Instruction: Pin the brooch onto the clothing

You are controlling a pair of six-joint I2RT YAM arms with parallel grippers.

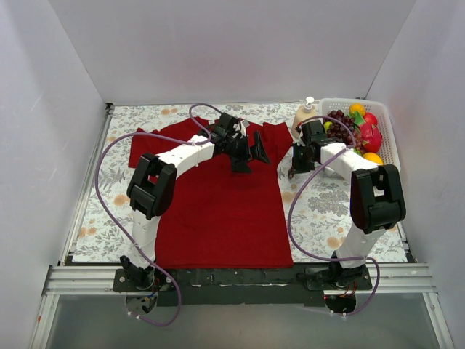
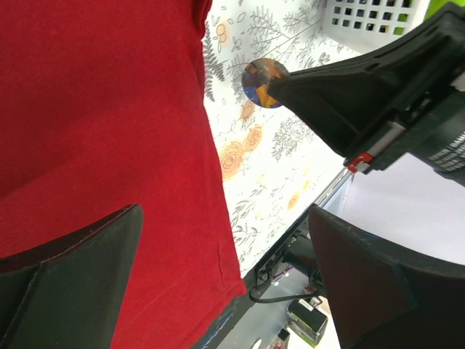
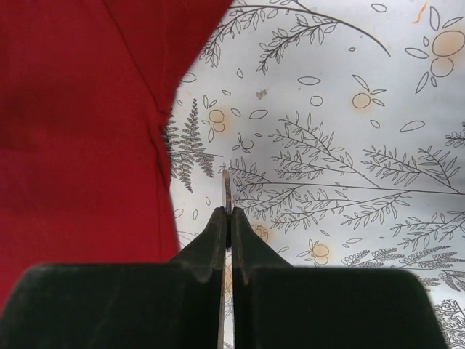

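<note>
The dark red T-shirt [image 1: 211, 211] lies flat on the floral tablecloth; it also shows in the left wrist view [image 2: 109, 131] and the right wrist view [image 3: 80, 123]. My right gripper [image 3: 228, 218] is shut on the brooch [image 3: 226, 187], held edge-on just right of the shirt's edge, above the cloth. In the left wrist view the brooch [image 2: 263, 82] is a small round disc with blue and orange colouring at the right gripper's fingertips. My left gripper [image 1: 247, 154] is open and empty above the shirt's upper right part, its fingers [image 2: 65, 283] spread wide.
A white basket [image 1: 390, 142] of toy fruit stands at the back right, with a pump bottle [image 1: 305, 115] beside it. White walls enclose the table. The right arm's purple cable [image 1: 290, 211] loops over the tablecloth right of the shirt.
</note>
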